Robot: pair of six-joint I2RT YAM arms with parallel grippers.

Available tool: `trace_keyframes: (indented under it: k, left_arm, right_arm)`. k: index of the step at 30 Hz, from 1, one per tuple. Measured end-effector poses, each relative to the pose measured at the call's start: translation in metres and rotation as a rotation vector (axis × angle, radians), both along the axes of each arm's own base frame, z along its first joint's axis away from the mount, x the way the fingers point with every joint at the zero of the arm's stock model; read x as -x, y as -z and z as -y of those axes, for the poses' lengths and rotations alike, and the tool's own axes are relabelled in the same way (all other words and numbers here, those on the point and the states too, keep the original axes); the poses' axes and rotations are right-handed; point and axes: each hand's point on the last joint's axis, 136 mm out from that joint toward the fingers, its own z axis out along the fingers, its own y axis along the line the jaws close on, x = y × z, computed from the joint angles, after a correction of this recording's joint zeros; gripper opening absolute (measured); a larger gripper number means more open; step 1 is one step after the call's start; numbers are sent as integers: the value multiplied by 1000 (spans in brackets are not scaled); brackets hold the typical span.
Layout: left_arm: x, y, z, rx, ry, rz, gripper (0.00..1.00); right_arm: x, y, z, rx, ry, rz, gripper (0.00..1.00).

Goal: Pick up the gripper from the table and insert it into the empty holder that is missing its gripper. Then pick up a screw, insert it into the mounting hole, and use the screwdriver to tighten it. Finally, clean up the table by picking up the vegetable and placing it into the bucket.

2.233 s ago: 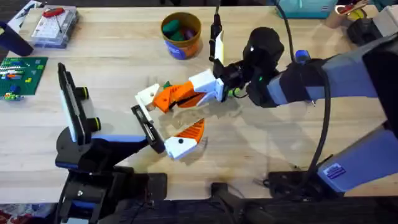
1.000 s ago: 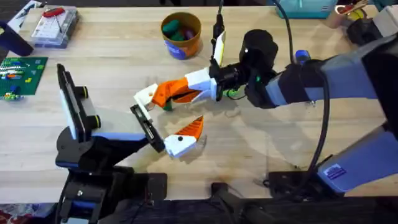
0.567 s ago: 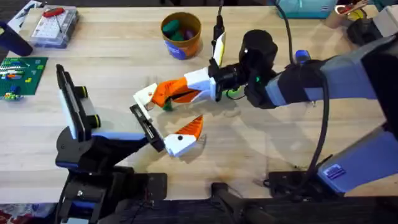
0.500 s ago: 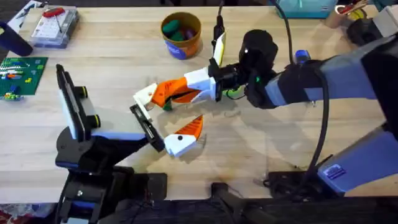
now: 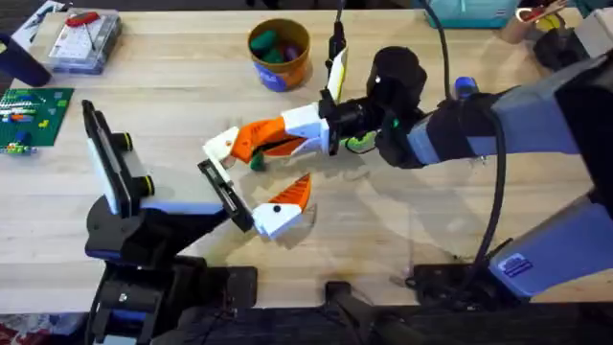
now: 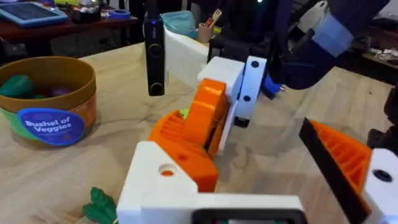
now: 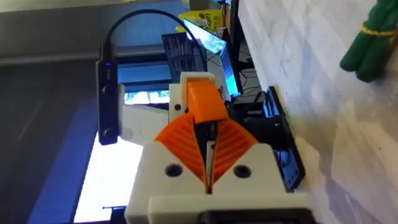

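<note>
Two arms are meeting near the middle of the surface [image 5: 441, 240]. Part of the gripper [image 5: 251, 140] is being hidden inside the right claw [image 5: 287, 139], whose orange-padded fingers are pressing shut on it; its white base plate is sticking out to the left, raised off the wood. A small green vegetable [image 5: 257, 162] is peeking out just beneath it, mostly covered. The right arm is reaching in low from the right. The left arm is lying along the near edge, its black holder [image 5: 222, 192] angling up toward the gripper, touching it. The left claw [image 5: 254, 206] is carrying one mounted finger [image 5: 283, 206] and is gripping nothing. The bucket [image 5: 279, 53] is standing beyond. The right arm's wrist camera is standing upright between bucket and right arm.
</note>
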Motion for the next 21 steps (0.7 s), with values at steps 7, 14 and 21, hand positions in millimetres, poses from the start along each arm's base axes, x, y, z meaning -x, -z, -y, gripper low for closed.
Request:
trace_keyframes:
  k: [7,14,21]
  left_arm:
    - [-1,1,-1,-1,-7,-4,990]
    - [-1,1,-1,-3,-6,0,990]
    - [-1,1,-1,-3,-9,-2,990]
  right_arm:
    - [-1,0,-1,-1,8,6,18]
    - [0,-5,-4,-2,20,10,18]
    - [3,-3,-8,-1,41,20,18]
